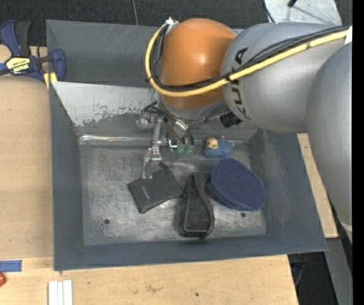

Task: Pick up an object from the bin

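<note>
We log a grey bin (67, 189), floor scuffed pale. In it we see a charcoal pad (153, 192), a black pouch (196, 213) and a navy disc (237, 184). Orange cover (191, 53), yellow cable (283, 57).

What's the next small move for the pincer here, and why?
Probably ease straight down a little: the pincer hangs at the upper corner of the flat dark grey square, the thing nearest it, while the black loop and blue oval pad lie further to the view's right.

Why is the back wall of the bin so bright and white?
Camera view: that is glare, light bouncing off the sloped metal back wall; the scuffed floor shines more softly, while the dark grey square and blue oval pad stay dull.
</note>
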`<state>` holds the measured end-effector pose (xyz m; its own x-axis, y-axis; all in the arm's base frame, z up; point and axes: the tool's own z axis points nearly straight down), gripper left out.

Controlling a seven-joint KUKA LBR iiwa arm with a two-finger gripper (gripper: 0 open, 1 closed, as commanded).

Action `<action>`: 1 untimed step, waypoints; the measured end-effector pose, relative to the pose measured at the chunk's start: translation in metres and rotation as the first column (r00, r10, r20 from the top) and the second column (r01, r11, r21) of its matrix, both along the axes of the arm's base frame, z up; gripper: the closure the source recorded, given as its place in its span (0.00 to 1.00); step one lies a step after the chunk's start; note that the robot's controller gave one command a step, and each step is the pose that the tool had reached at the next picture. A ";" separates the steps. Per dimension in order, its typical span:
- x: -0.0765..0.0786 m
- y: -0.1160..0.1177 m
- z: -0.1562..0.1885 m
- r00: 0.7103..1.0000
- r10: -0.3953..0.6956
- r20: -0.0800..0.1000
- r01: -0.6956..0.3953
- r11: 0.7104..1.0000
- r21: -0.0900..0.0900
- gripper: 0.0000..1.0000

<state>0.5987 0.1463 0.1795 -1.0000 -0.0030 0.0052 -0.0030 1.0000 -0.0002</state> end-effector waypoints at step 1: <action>-0.030 -0.036 -0.107 0.995 0.094 0.016 -0.094 0.996 0.003 0.00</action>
<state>0.5690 0.1108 0.0723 -0.9952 -0.0969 -0.0107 -0.0970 0.9953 0.0032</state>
